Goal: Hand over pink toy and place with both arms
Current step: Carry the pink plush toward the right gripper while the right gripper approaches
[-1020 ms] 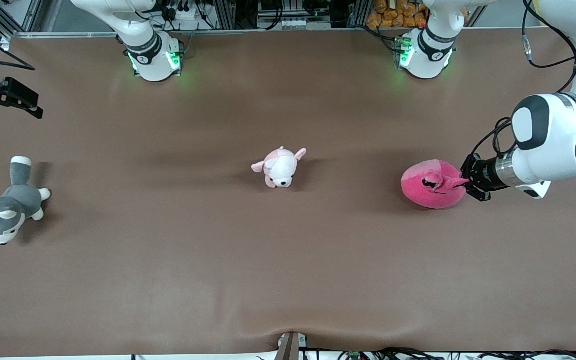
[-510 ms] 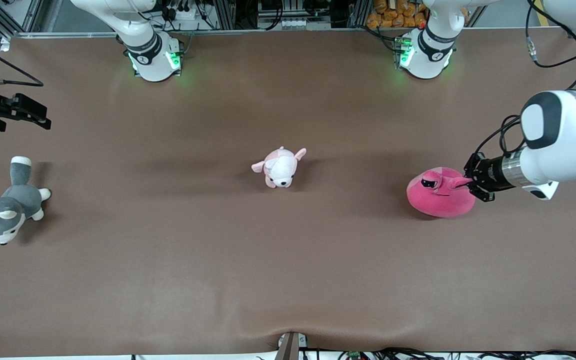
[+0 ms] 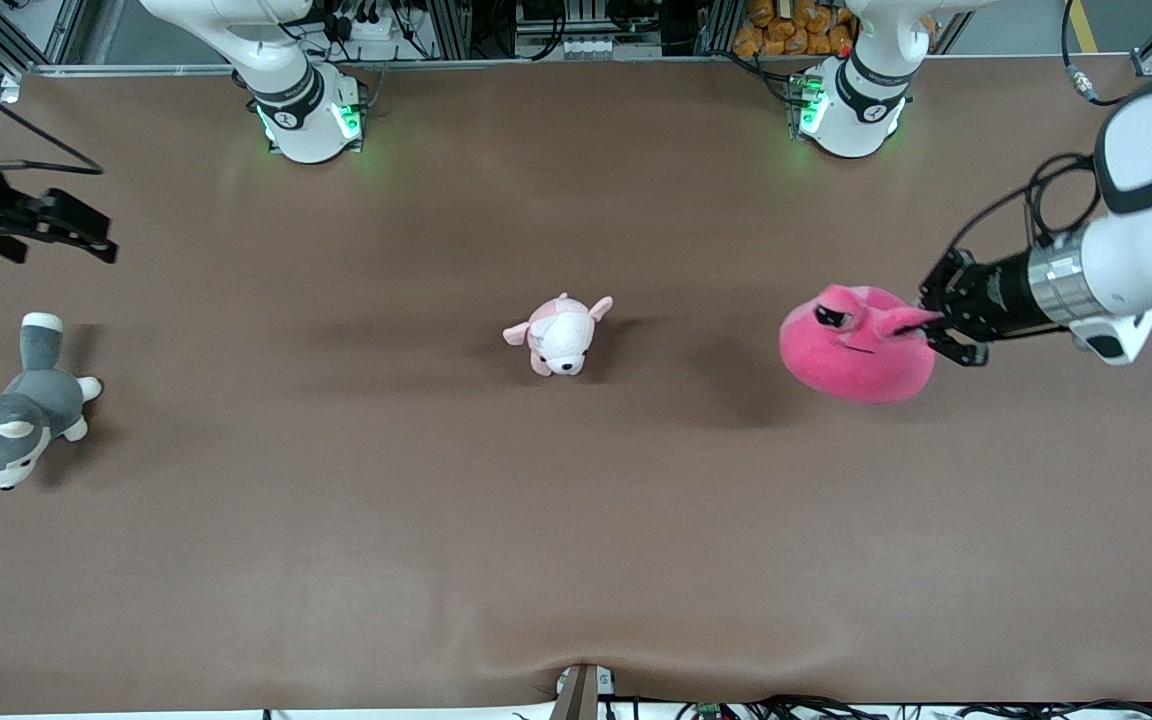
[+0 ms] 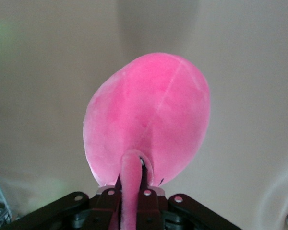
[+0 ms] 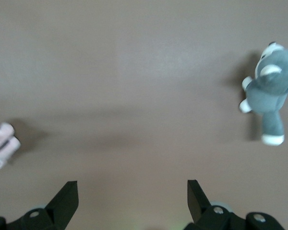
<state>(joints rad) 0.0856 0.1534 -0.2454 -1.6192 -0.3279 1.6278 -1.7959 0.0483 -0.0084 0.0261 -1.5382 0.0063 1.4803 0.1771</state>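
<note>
Near the table edge at the right arm's end, the right gripper (image 3: pixel 86 235) hangs with fingers spread wide over bare brown table (image 3: pixel 576 520), above the grey-and-white husky plush (image 3: pixel 14 418). Broad open tabletop lies between it and the small pink-and-white puppy plush (image 3: pixel 561 335) at the centre. Toward the left arm's end, the left gripper (image 3: pixel 936 322) pinches one eye stalk of the pink toy (image 3: pixel 851 348), lifted off the surface. Only the left wrist view shows its seamed underside (image 4: pixel 149 115).

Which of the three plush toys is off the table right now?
The hot-pink blob plush, pinched by one eye stalk in the left end effector. The puppy plush and husky plush lie on the table.
</note>
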